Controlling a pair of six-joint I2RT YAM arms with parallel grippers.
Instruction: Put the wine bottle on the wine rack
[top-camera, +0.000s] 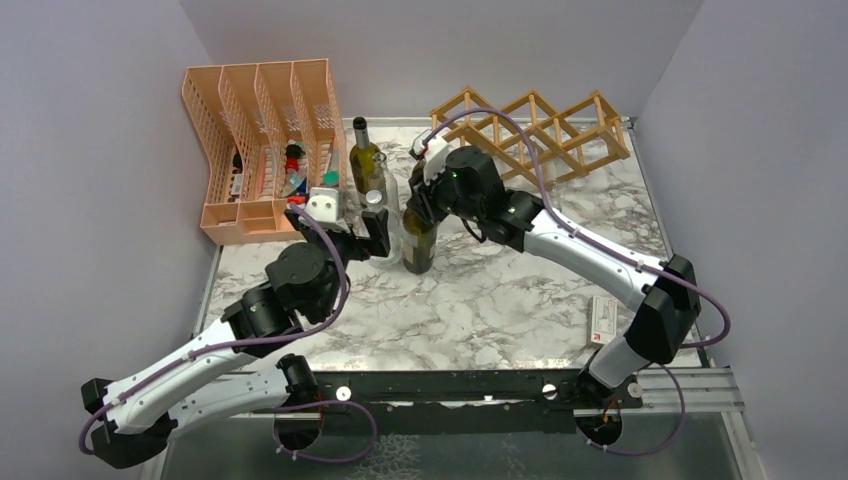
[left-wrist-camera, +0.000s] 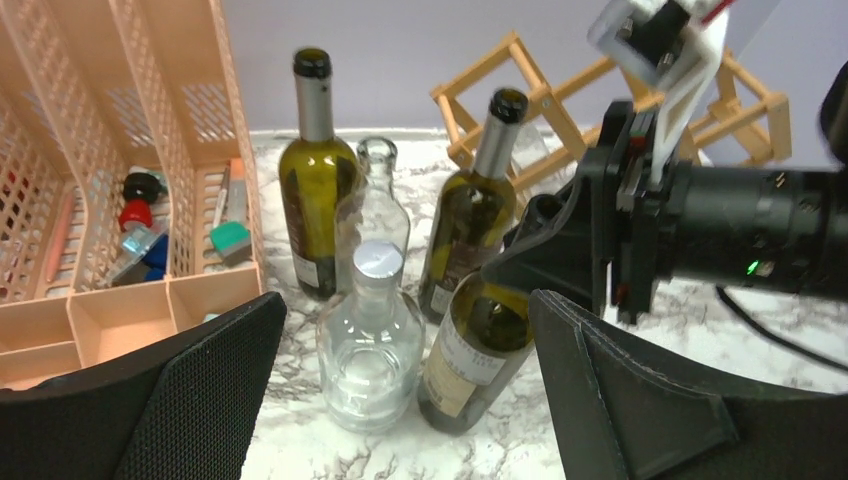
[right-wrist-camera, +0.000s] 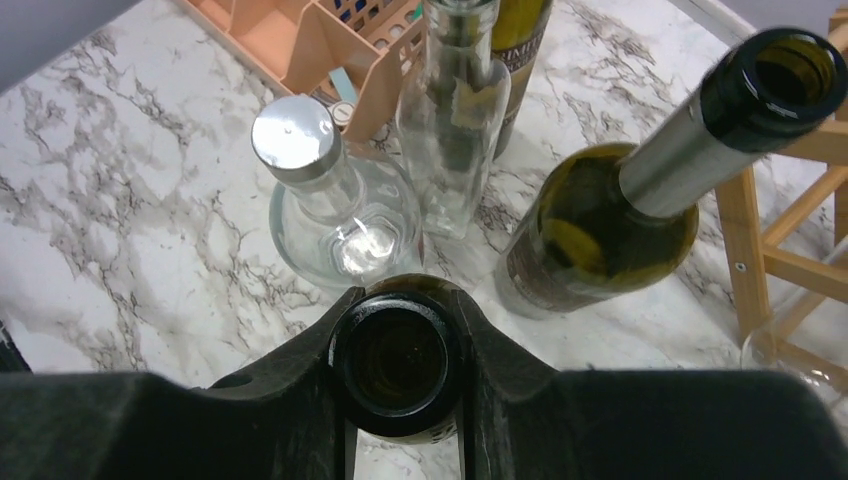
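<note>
The wine bottle (top-camera: 418, 248) is dark green with a pale label and stands mid-table, leaning a little. My right gripper (top-camera: 421, 203) is shut on its neck; the right wrist view shows both fingers (right-wrist-camera: 310, 380) pressed round the open mouth (right-wrist-camera: 400, 362). In the left wrist view the bottle (left-wrist-camera: 470, 350) has its base at the marble. My left gripper (left-wrist-camera: 405, 310) is open and empty, just left of the bottle, facing a round clear bottle (left-wrist-camera: 372, 350). The wooden lattice wine rack (top-camera: 530, 125) stands at the back right, with a clear glass item in it.
Two more green wine bottles (left-wrist-camera: 315, 180) (left-wrist-camera: 470, 210) and a tall clear bottle (left-wrist-camera: 375, 200) crowd behind the held one. A peach mesh file organizer (top-camera: 260, 140) with small items stands back left. A small white box (top-camera: 605, 322) lies near the right arm's base.
</note>
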